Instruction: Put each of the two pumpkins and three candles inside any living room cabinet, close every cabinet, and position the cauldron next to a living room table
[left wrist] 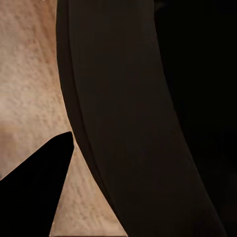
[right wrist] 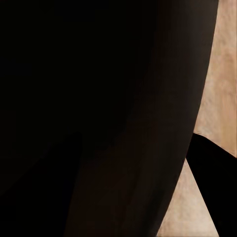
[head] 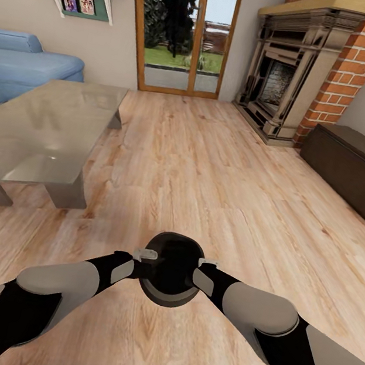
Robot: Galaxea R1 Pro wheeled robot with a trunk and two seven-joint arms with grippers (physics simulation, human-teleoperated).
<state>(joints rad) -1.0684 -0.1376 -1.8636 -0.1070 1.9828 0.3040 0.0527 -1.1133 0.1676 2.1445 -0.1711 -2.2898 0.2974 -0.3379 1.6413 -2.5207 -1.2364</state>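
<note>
Both hands [head: 173, 259] against cauldron [head: 169, 281]

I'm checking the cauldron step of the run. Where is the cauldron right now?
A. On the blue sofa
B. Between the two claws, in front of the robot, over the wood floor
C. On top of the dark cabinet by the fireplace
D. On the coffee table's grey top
B: the head view shows the black cauldron between the left claw and right claw, over plank floor, apart from the table.

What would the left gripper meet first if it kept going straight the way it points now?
The cauldron: the left gripper points inward at its rim, apparently already against it, though exact contact is unclear; the left wrist view shows its dark wall right ahead.
</note>
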